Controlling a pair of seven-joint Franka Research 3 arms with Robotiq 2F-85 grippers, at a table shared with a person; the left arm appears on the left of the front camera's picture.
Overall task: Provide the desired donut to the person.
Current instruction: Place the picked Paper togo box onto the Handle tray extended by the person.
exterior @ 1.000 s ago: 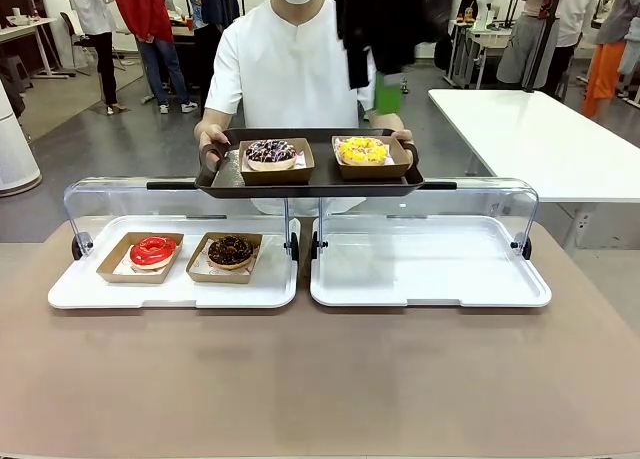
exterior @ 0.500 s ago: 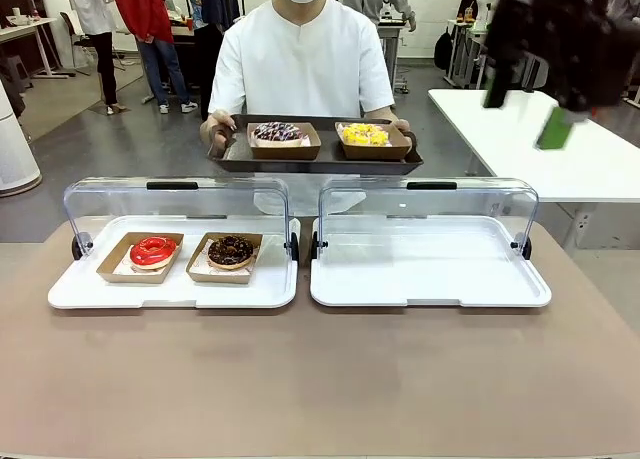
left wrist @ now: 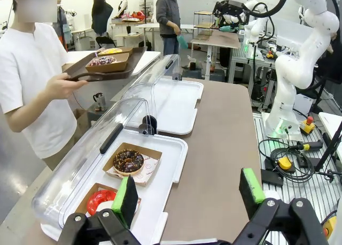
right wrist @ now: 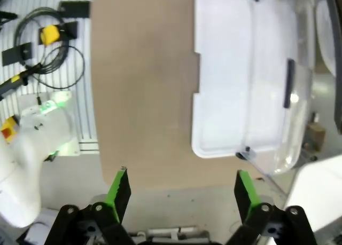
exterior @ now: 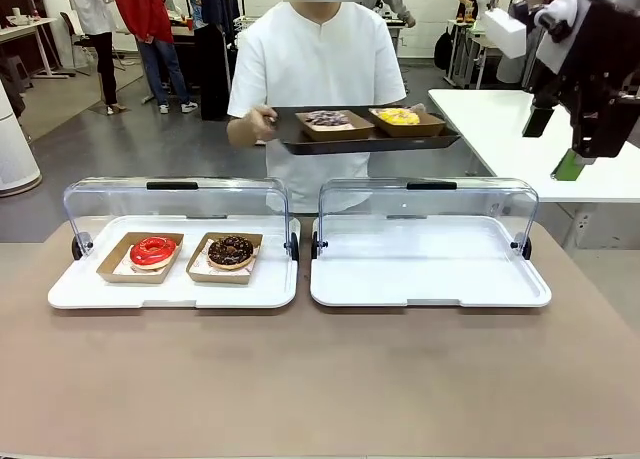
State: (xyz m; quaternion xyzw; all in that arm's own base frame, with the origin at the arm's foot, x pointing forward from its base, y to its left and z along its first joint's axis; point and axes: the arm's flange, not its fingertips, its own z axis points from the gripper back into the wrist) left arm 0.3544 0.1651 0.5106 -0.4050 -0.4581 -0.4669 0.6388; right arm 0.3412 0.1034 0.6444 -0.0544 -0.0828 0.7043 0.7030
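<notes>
Person point(exterior: 318, 69) has turned, tray point(exterior: 365, 137) now lengthwise rightward

No legible text, label or number on anything.

White-clad person point(exterior: 318, 64) with donut tray point(exterior: 365, 139)

Two lidded trays sit side by side on my bench point(exterior: 320, 379), lids swung back toward the far edge. The tray at frame left point(exterior: 175, 294) holds two boxed donuts, one point(exterior: 152, 251) left of the other point(exterior: 231, 250); the tray at frame right point(exterior: 430, 294) lies beside it. Behind them, upper centre, the person point(exterior: 318, 69) holds a serving tray point(exterior: 365, 139) carrying two more boxed donuts point(exterior: 327, 120) side by side. My right fingers point(exterior: 570, 164) hang at upper right, above the bench's far right end.
</notes>
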